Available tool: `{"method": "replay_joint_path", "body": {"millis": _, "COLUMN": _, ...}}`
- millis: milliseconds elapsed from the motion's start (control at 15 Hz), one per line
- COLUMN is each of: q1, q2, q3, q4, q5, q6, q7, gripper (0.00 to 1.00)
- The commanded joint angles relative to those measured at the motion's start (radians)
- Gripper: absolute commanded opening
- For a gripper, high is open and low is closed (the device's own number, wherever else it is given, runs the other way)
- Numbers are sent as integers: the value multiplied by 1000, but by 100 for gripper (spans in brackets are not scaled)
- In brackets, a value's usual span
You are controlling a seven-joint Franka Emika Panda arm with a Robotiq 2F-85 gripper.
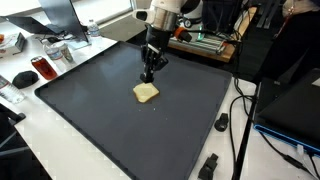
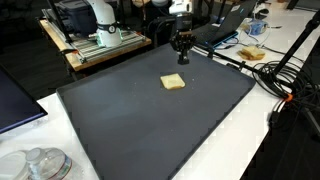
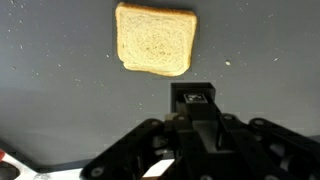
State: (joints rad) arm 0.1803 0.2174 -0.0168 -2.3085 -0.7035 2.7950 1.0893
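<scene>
Wrist view shows the black two-finger gripper (image 3: 192,98) with its jaws closed on a small black block; we record the hand as closed and holding something. Just beyond the fingertips, and apart from them, the tan square slice of toasted bread (image 3: 155,38) lies flat on the dark grey flat mat (image 3: 60,100).

In both exterior views we find the gripper (image 1: 150,73) (image 2: 181,52) pointing down at a slant, low over the mat (image 1: 90,120) (image 2: 120,130), near the slice (image 1: 146,93) (image 2: 173,83) but not touching it. We cannot tell whether the fingertips touch the mat surface. The slice sits towards the middle of the mat, in the half nearer the arm.

The mat rests on a white table (image 1: 70,165). In an exterior view, black cables (image 1: 240,120) run along the table beside the mat edge.
</scene>
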Motion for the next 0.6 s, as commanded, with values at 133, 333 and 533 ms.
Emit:
{"method": "replay_joint_path", "body": {"millis": 133, "q1": -115, "q2": -132, "q3": 62, "q4": -159, "q5": 263, "q6": 110, "q7": -275, "gripper": 7}}
{"method": "replay_joint_path", "body": {"millis": 333, "q1": -121, "q2": -170, "q3": 69, "q4": -201, "q5": 467, "q6": 107, "q7": -457, "gripper": 7}}
{"method": "replay_joint_path", "body": {"millis": 533, "q1": -114, "q2": -137, "q3": 56, "q4": -165, "q5": 454, "q6": 92, "q7": -426, "gripper": 21}}
